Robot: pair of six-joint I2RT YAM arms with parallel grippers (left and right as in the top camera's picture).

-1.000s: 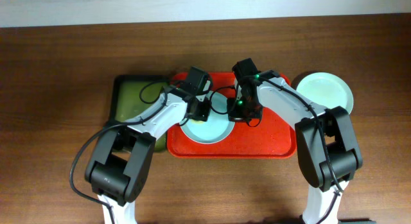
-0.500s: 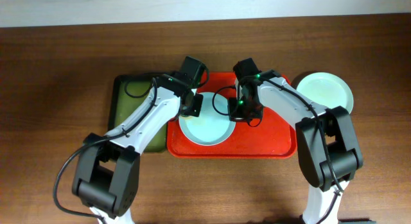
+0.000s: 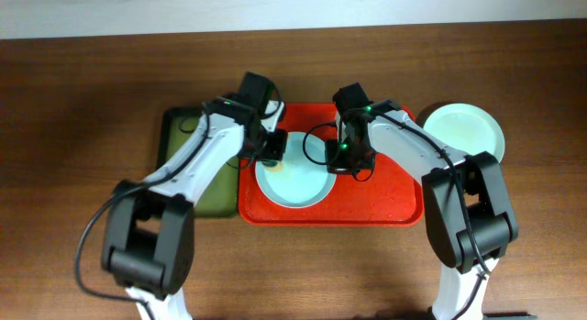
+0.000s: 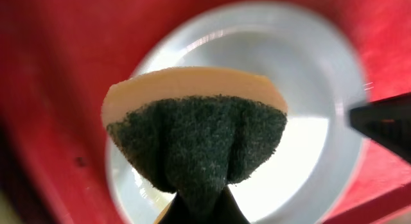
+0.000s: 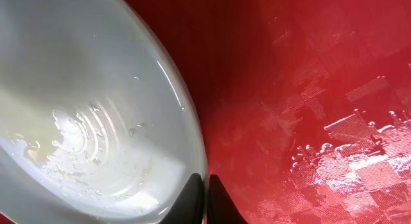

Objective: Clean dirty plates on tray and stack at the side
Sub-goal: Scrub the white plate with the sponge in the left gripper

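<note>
One wet, stiff plate looks slippery; the right gripper pinches its thin right rim, and the left gripper clamps a soft sponge.

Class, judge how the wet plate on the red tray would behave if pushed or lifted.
The plate is probably slippery: droplets film it. It would likely slide, since the tray looks wet too. Seemingly rigid: the pinched rim shows no bend in the right gripper.

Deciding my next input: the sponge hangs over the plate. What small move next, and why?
Probably lower the sponge onto the plate and wipe. The left fingers grip it over the plate, wet residue shows inside the plate, and the right fingers pinch its rim, steadying it on the tray.
</note>
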